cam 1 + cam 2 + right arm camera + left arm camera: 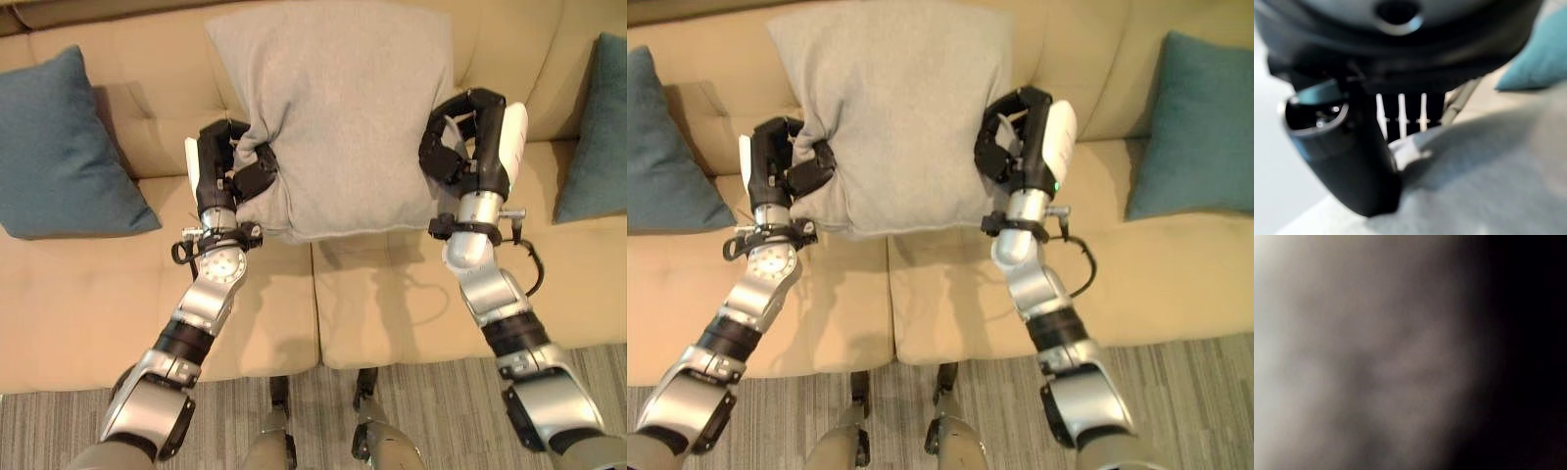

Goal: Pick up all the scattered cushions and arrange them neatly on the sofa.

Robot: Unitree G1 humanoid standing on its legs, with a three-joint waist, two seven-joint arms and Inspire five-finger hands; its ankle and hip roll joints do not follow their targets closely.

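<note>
Grey cushion (333, 108): upright against the sofa (392, 294) backrest at its middle, lower edge over the seat seam.
Left hand (230, 166): fingers curled into the cushion's left lower edge, bunching the cloth.
Right hand (465, 147): fingers and thumb curled round the cushion's right edge.
Left teal cushion (59, 147): leaning at the sofa's left end.
Right teal cushion (1195, 127): leaning at the right end.
Floor (323, 411): striped grey carpet before the sofa.

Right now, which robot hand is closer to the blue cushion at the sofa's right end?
Right. The right robot hand grips the grey cushion beside that blue cushion; the left robot hand grips its far side.
</note>
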